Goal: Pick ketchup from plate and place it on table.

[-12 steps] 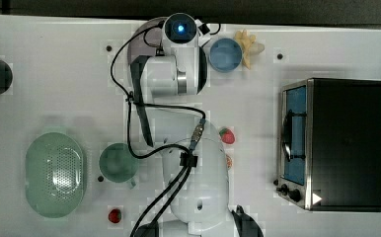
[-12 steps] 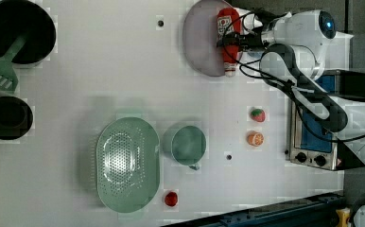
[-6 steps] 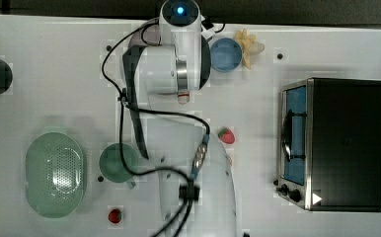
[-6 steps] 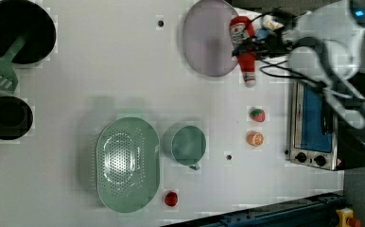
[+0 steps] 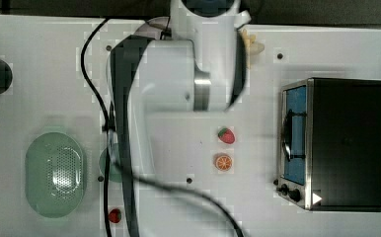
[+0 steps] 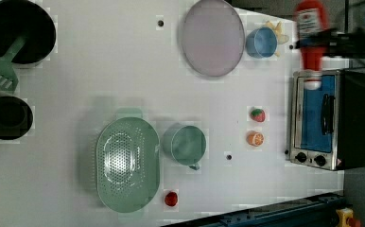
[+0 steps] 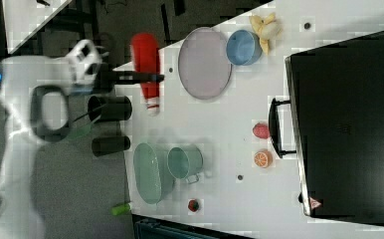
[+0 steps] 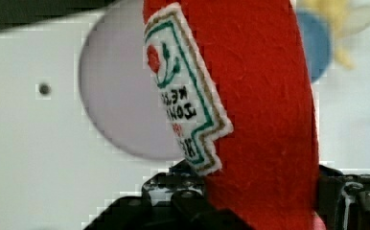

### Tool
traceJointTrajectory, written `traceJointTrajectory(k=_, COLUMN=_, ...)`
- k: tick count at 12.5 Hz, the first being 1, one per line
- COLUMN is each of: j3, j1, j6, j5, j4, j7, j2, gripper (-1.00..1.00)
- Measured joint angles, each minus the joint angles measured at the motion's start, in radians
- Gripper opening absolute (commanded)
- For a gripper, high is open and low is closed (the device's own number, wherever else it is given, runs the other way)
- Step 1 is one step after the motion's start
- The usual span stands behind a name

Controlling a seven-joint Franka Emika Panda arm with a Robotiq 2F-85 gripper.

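White, hole-dotted table (image 6: 100, 71) carries the round lilac-grey plate (image 6: 212, 38), bare. I see my end effector (image 7: 147, 76) clamped on the slim red felt ketchup bottle (image 7: 146, 64), held aloft, whitish cap downward, clear of the plate.

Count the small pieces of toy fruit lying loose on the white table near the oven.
2: a strawberry and an orange slice, side by side near the oven's door. More may hide behind the arm.
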Motion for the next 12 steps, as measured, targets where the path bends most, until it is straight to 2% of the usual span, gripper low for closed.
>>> traceJointTrajectory(k=2, j3=-0.009, j1=-0.04, j6=-0.002, j5=0.006, j4=-0.062, j7=0.0, j2=-0.114, gripper=0.27)
traceJointTrajectory(k=4, j3=-0.014, j1=-0.083, j6=-0.005, j5=0.013, j4=-0.196, j7=0.0, j2=-0.221, gripper=0.27)
traceJointTrajectory(k=6, j3=-0.028, j1=-0.098, j6=0.011, j5=0.014, j4=-0.335, j7=0.0, j2=-0.27, gripper=0.27)
traceJointTrajectory(k=9, j3=-0.029, j1=-0.106, j6=0.123, j5=0.015, j4=-0.527, j7=0.0, j2=-0.253, gripper=0.27)
traceJointTrajectory(k=12, j3=-0.03, j1=-0.103, j6=0.302, j5=0.013, j4=-0.676, j7=0.0, j2=-0.177, gripper=0.27)
